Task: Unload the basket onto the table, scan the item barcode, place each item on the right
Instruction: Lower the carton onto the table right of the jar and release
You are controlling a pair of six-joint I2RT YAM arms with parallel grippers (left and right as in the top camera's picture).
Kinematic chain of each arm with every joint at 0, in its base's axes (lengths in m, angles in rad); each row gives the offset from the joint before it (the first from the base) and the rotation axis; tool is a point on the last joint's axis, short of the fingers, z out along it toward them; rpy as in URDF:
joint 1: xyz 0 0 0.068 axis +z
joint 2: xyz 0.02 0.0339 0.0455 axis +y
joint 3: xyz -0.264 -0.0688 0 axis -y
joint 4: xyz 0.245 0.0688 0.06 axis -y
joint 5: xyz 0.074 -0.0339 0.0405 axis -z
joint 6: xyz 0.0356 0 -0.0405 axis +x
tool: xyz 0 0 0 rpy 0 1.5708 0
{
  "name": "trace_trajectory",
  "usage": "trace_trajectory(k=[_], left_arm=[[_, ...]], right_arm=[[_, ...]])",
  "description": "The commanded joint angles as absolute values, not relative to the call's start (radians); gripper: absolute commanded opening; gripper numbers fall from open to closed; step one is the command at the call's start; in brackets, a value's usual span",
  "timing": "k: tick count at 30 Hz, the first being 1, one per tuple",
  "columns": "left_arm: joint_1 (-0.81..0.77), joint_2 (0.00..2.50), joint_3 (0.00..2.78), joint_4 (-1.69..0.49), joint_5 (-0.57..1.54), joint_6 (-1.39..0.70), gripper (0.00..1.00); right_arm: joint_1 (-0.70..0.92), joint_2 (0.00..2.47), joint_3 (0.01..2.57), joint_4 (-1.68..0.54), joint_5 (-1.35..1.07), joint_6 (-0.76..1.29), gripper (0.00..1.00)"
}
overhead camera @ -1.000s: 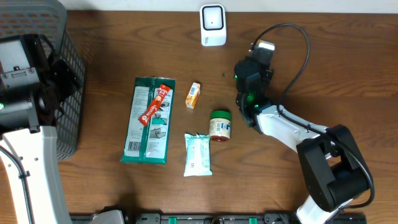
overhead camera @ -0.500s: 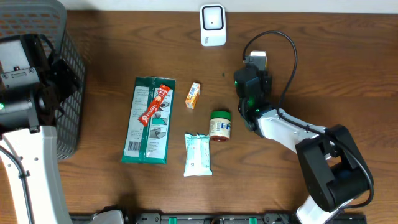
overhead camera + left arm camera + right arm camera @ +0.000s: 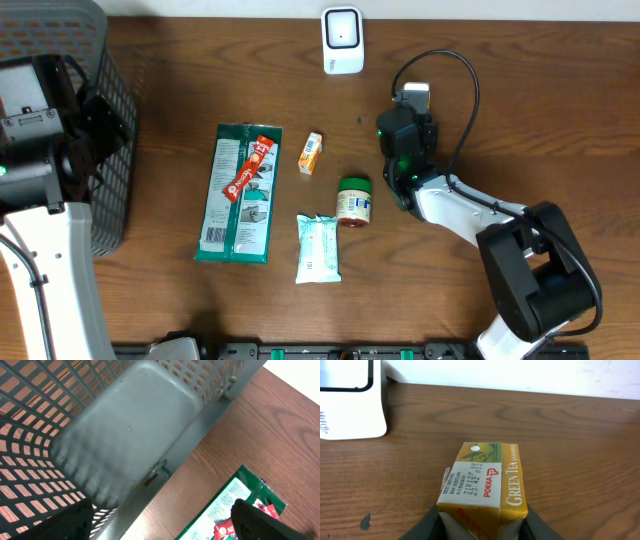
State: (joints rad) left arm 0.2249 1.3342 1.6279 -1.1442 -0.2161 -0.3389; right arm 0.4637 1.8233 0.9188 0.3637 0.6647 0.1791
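Right jaws have swung frame-left, clamped on the tea carton (image 3: 480,485); scanner (image 3: 350,410) lies ahead toward upper left; left jaws gape empty

Brown wooden table (image 3: 540,120). White scanner (image 3: 342,40) at top centre. Grey basket (image 3: 115,110) at upper left. Green packet (image 3: 235,215), small orange box (image 3: 311,153), green-lidded jar (image 3: 354,201) and pale wipes pack (image 3: 318,247) grouped mid-frame.

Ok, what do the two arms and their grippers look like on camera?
Right arm: white link, black joints, looping black cable, green lights. Left arm: white link, black housing. Gripper fingers look dark in both wrist views.
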Motion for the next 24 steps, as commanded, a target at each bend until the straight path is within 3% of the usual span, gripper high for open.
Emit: trace_trajectory(k=[1, 15, 19, 24], left_arm=[[0.229, 1.339, 1.634, -1.144, -0.229, -0.330, 0.88], [0.229, 1.339, 1.634, -1.144, -0.229, -0.330, 0.88], [0.229, 1.339, 1.634, -1.144, -0.229, -0.330, 0.88], [0.229, 1.339, 1.634, -1.144, -0.229, -0.330, 0.88]], right_arm=[[0.461, 1.804, 0.908, 0.347, 0.676, 0.195, 0.35], [0.473, 1.708, 0.908, 0.169, 0.675, 0.289, 0.52], [0.473, 1.684, 0.908, 0.085, 0.649, 0.291, 0.70], [0.473, 1.644, 0.908, -0.012, 0.637, 0.291, 0.72]])
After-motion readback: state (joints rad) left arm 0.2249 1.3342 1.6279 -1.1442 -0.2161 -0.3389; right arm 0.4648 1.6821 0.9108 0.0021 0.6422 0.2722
